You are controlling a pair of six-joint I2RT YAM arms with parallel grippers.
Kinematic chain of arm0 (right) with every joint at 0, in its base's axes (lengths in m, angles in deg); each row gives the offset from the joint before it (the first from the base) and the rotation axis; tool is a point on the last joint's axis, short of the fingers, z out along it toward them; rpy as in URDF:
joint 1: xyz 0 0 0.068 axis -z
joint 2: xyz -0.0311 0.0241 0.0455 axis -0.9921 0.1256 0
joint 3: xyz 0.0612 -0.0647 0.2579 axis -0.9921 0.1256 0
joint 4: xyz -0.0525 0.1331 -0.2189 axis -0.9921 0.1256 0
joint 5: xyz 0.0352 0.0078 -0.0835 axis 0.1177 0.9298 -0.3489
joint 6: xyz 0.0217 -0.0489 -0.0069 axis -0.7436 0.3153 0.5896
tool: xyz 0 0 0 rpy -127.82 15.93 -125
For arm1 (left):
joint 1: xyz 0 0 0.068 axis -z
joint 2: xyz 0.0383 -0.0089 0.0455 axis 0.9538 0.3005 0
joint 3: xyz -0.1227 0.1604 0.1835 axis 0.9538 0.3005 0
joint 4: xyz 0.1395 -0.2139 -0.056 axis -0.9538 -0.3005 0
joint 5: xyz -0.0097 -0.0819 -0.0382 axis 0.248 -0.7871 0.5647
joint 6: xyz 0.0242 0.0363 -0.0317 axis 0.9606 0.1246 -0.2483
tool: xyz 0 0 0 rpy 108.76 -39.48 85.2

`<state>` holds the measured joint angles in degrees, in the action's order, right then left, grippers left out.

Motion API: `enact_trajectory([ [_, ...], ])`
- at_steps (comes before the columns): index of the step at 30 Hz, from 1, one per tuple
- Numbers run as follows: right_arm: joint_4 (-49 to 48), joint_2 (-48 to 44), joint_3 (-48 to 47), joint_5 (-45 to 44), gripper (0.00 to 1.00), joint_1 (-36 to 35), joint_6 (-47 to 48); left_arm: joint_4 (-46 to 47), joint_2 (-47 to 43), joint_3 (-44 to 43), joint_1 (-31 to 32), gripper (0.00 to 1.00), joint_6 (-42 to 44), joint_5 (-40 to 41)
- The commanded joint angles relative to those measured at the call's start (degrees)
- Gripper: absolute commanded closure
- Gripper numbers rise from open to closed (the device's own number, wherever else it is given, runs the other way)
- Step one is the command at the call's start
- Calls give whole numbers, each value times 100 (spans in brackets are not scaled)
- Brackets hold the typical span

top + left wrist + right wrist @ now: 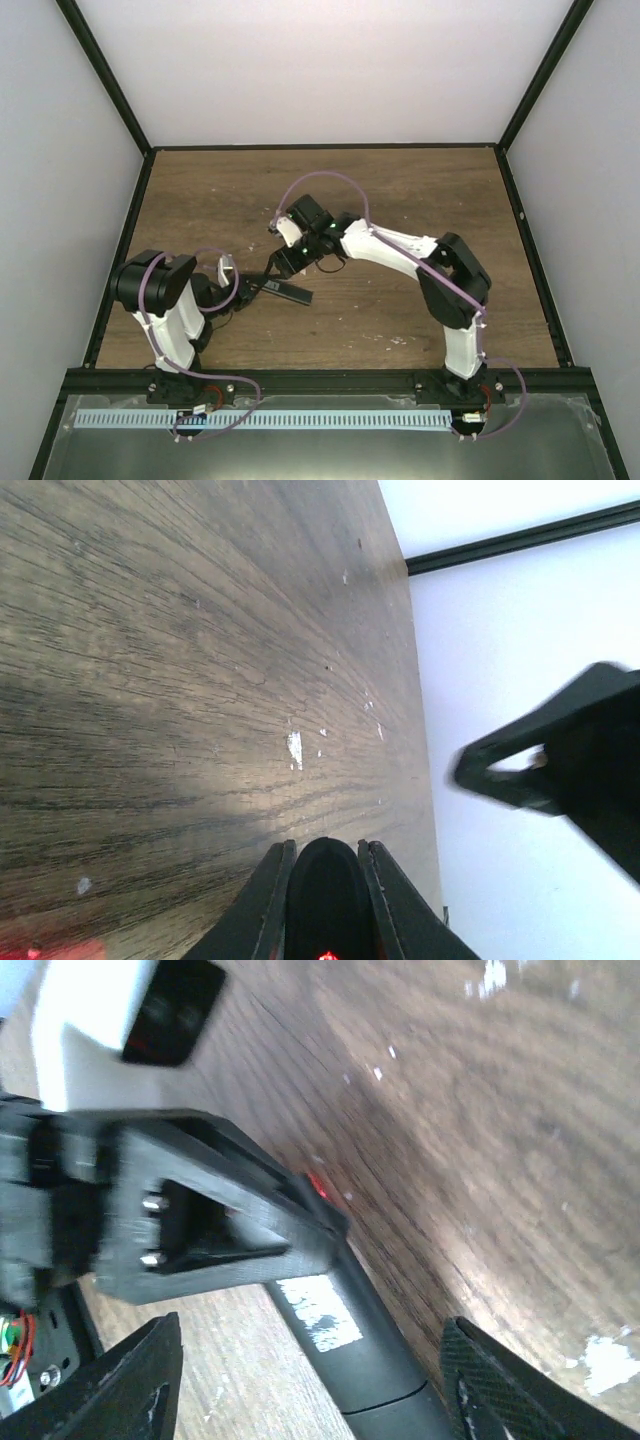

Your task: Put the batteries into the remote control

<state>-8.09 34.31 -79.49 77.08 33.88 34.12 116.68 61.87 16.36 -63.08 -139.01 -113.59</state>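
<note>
Right jaws stand released. In the right wrist view we see their two tips at the bottom corners, wide apart, one on each side of the remote (375, 1370), and neither seems to touch it. We note the remote is a slim black bar with a white label (320, 1312) on its upper side. Further along it, the left jaws are clenched on the remote's other end.

From the top view we place the remote left of the bench (420, 190) middle, between the two arms, lying roughly left to right. We see the left arm (165, 300) reach in from the left and grip its left end. The right arm (400, 248) bends across from the right, with the right jaws just above the remote. We cannot tell whether the remote rests on the bench or is lifted off it.

From the left wrist view we see the left jaws nearly together with a dark shape wedged between them, white specks (295, 748) on the wood beyond, and one blurred tip of the right jaws at the right.
</note>
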Motion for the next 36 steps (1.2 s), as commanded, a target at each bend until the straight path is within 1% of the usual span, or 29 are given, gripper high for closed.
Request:
enact_trajectory([
  [1,-214,-674,61,-144,35,68,332,419,-144,-9,23,100,108,-116],
  [4,-170,-1113,269,-218,32,207,517,421,-316,-66,24,100,4,-217],
  [8,-197,-1797,875,-148,28,488,766,419,-577,-186,23,100,-177,-473],
  [10,-241,-2124,1207,50,28,623,1019,420,-712,-312,21,100,-311,-727],
  [14,-353,-2551,1761,398,22,816,1586,420,-1029,-614,24,100,-660,-1346],
  [16,-357,-2655,1859,825,20,994,1690,419,-1200,-795,28,100,-844,-1603],
  [19,-350,-2747,1855,1313,19,1207,1767,419,-1454,-989,32,100,-1129,-1975],
  [23,-204,-2654,1629,1770,20,1329,1784,412,-1733,-1127,28,100,-1440,-2324],
  [26,102,-2427,1348,2131,21,1331,1868,417,-1893,-1145,29,100,-1581,-2532],
  [29,608,-2142,1024,2502,24,1330,2078,410,-2009,-1150,30,100,-1640,-2668],
  [31,956,-1952,838,2701,28,1331,2178,410,-2049,-1170,27,100,-1668,-2767],
  [33,1176,-1820,747,2829,30,1316,2241,402,-2068,-1177,32,100,-1663,-2829],
  [36,1431,-1717,677,2756,31,1235,2309,401,-2063,-1194,34,100,-1642,-2841],
])
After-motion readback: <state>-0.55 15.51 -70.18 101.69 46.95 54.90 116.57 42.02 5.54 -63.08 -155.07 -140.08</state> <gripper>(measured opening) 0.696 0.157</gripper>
